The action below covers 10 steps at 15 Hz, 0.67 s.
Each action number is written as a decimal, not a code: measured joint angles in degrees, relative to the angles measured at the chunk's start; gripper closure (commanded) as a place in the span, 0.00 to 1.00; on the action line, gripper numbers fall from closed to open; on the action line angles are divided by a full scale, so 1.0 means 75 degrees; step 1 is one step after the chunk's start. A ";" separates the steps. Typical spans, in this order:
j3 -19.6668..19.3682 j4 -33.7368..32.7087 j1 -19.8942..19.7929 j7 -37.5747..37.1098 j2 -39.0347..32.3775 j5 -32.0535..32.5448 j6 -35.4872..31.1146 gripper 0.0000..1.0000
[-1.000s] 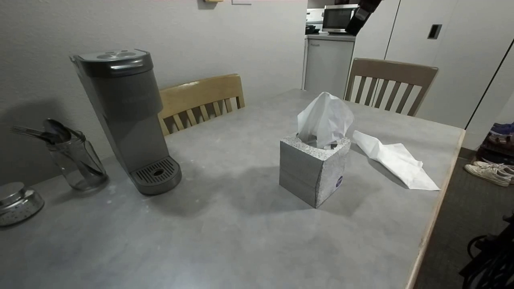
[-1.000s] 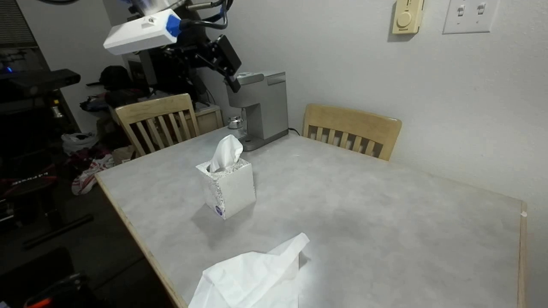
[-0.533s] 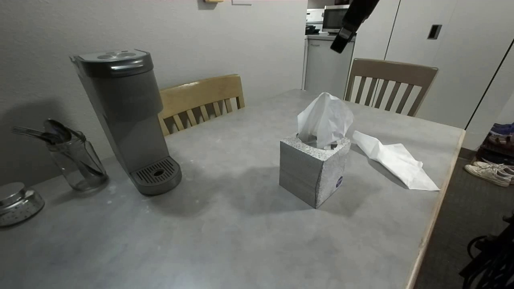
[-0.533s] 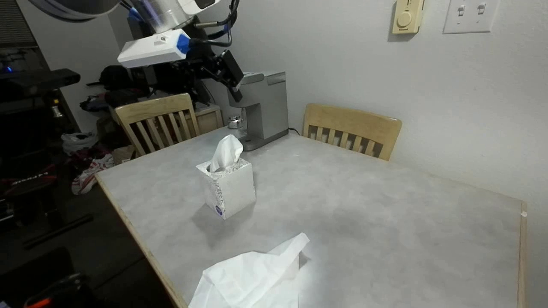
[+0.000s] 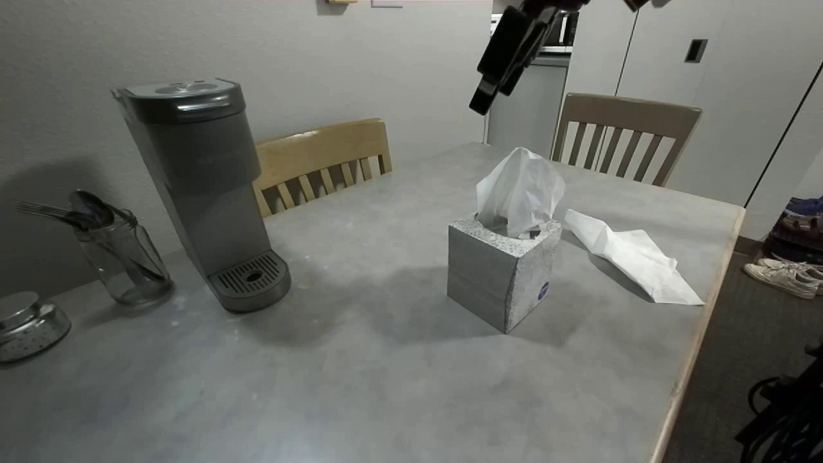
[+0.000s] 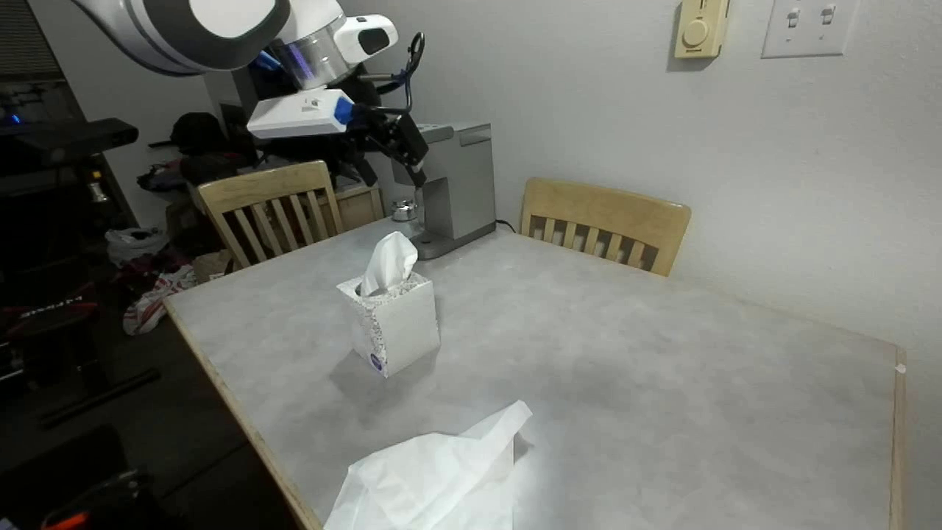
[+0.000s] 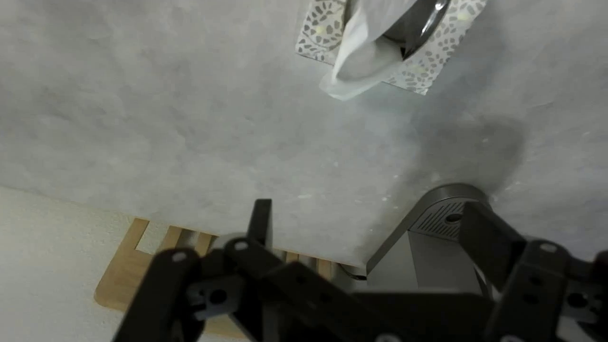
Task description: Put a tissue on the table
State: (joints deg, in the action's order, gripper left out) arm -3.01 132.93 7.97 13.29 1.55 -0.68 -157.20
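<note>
Pincer [image 6: 394, 179] lower than before, loose tissue [image 5: 631, 255] white, creased

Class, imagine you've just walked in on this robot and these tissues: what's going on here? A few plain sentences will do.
The robot arm is handling nothing at this moment. Its gripper hangs in the air, open and empty, apart from the tissue box. That box stands on the table with a white tissue poking out of its top. A loose tissue already lies on the table, apart from the box; the pictures don't show who put it there.
</note>
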 measured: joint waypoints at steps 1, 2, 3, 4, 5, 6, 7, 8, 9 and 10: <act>0.0068 -0.0109 -0.0003 -0.0135 -0.0147 -0.0001 0.0009 0.00; 0.0128 -0.0208 -0.0005 -0.0244 -0.0278 -0.0001 0.0016 0.00; 0.0172 -0.0296 -0.0013 -0.0324 -0.0398 0.0011 0.0028 0.00; 0.0188 -0.0388 -0.0021 -0.0395 -0.0509 0.0067 0.0061 0.00; 0.0189 -0.0476 -0.0044 -0.0452 -0.0602 0.0148 0.0110 0.00; 0.0188 -0.0570 -0.0090 -0.0498 -0.0684 0.0254 0.0172 0.00; 0.0188 -0.0658 -0.0156 -0.0541 -0.0741 0.0390 0.0273 0.00; 0.0186 -0.0741 -0.0224 -0.0586 -0.0781 0.0520 0.0379 0.00; 0.0185 -0.0814 -0.0288 -0.0654 -0.0809 0.0655 0.0502 0.00; 0.0184 -0.0882 -0.0344 -0.0761 -0.0829 0.0786 0.0667 0.00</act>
State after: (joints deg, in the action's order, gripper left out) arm -1.63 126.32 5.39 7.58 -4.67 5.21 -152.19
